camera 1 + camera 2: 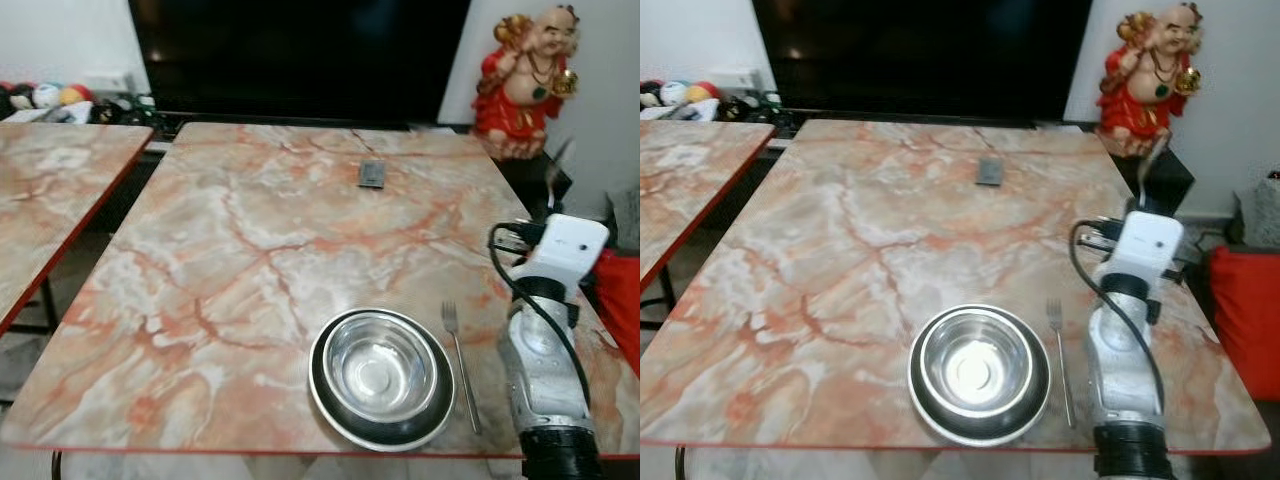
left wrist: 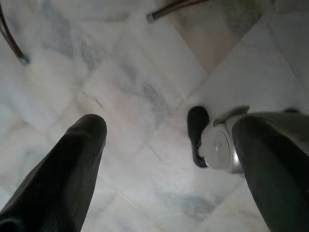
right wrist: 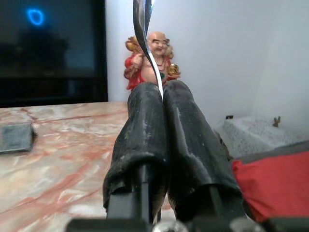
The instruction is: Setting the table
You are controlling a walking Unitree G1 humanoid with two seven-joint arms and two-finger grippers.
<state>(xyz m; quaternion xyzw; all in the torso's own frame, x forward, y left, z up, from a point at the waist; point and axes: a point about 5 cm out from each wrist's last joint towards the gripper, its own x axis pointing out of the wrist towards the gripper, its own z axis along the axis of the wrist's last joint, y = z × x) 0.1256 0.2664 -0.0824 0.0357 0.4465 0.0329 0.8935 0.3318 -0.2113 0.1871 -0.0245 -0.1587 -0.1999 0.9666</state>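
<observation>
Right gripper clamped on thin shiny metal utensil, raised beside marble table; wrist view shows grip. Left gripper fingers apart above floor.

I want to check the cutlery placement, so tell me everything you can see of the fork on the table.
The fork looks like plain silvery metal, slim, with short tines and a long thin handle. It lies flat on the marble-patterned table, tines pointing away from the robot, just right of the steel bowl and its plate, apart from them. Nothing holds it.

One bowl, one fork
</observation>
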